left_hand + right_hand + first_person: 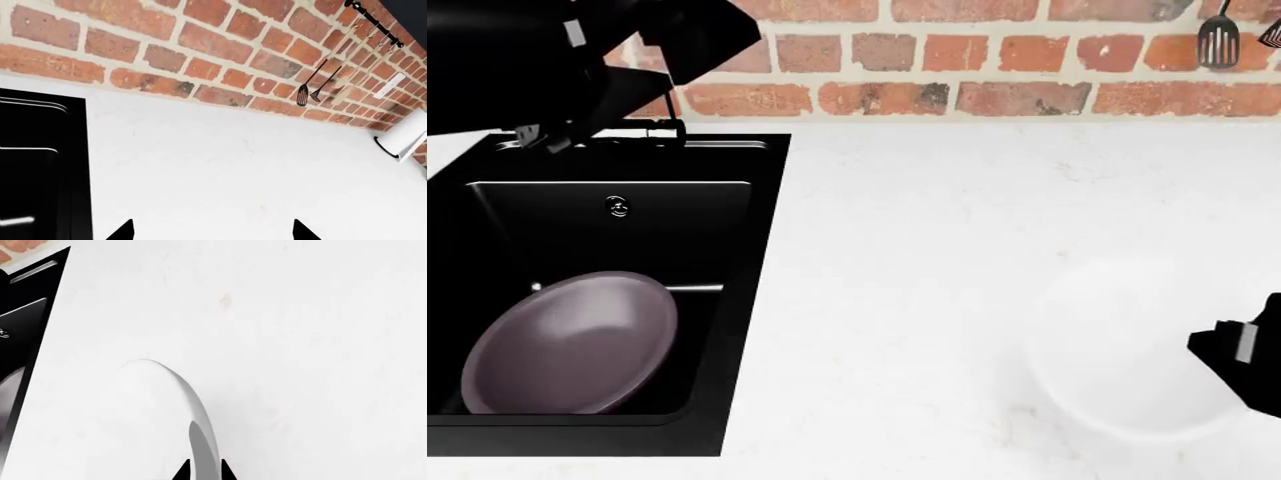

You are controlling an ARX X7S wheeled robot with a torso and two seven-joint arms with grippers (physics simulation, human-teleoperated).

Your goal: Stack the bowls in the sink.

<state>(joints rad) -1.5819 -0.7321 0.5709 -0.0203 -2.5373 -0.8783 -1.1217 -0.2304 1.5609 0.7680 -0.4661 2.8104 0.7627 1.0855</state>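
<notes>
At the far left of the head view we see the sink [761, 250], a black basin let into the white desk [934, 250]. The dark purple-brown bowl [571, 345] lies inside it, tilted, leaning toward the basin's left wall, with the overflow fitting [618, 207] on the back wall above it. Over the sink's rear edge hangs the left arm [547, 60], a dark mass. In its wrist view we find the left claw [213, 232] with its two fingertips spread well apart, nothing between them, above bare desk just beside the sink's edge. Behind runs a brick wall [961, 60] with a rail of hanging utensils [313, 90] and a paper towel roll [407, 135]. Moving right, the white bowl [1134, 350] sits on the desk, well apart from the sink and hard to tell from the surface. At its right side we see the right claw [204, 471]; its wrist view shows the two tips closed onto the bowl's rim.
</notes>
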